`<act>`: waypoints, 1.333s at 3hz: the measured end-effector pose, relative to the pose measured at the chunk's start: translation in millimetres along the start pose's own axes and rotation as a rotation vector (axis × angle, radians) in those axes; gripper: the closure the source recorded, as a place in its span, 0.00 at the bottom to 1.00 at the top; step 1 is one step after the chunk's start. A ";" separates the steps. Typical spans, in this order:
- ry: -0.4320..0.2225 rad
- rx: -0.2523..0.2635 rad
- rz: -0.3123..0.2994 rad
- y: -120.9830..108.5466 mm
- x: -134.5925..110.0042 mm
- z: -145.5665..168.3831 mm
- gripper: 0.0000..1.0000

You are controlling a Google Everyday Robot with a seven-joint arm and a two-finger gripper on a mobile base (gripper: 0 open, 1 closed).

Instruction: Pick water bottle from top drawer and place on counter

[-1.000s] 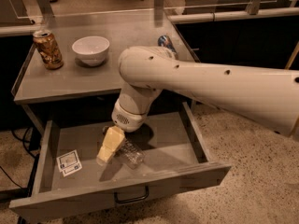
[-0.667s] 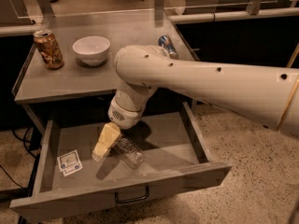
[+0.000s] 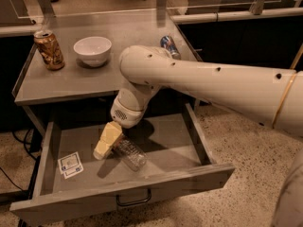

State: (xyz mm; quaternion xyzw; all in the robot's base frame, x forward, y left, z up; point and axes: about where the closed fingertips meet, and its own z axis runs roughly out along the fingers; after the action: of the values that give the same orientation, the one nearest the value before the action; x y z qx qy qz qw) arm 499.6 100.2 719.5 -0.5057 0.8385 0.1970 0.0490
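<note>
The water bottle (image 3: 130,153), clear and ribbed, lies slanted in the middle of the open top drawer (image 3: 142,186). My gripper (image 3: 103,150) reaches down into the drawer on the big white arm. Its yellowish fingers (image 3: 108,138) are open at the bottle's left end, and the bottle's body sticks out to the lower right. A shadow lies on the drawer floor under them. The grey counter (image 3: 71,82) is just above and behind the drawer.
On the counter stand a brown-gold can (image 3: 49,49) at the left, a white bowl (image 3: 93,50) beside it and a blue-and-silver can (image 3: 169,45) lying at the right edge. A small white card (image 3: 70,164) lies at the drawer's left. A dark wire handle (image 3: 134,200) is on the drawer front.
The gripper has shifted slightly left, and the water bottle has moved along with it.
</note>
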 end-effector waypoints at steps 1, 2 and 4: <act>-0.006 -0.002 0.038 -3.7 2.6 7.4 0.00; -0.013 -0.011 0.111 -16.0 5.4 19.0 0.00; 0.011 0.029 0.234 -49.2 17.3 41.8 0.00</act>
State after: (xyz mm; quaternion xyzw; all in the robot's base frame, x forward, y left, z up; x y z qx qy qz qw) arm 529.0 81.5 662.4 -0.4048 0.8947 0.1865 0.0282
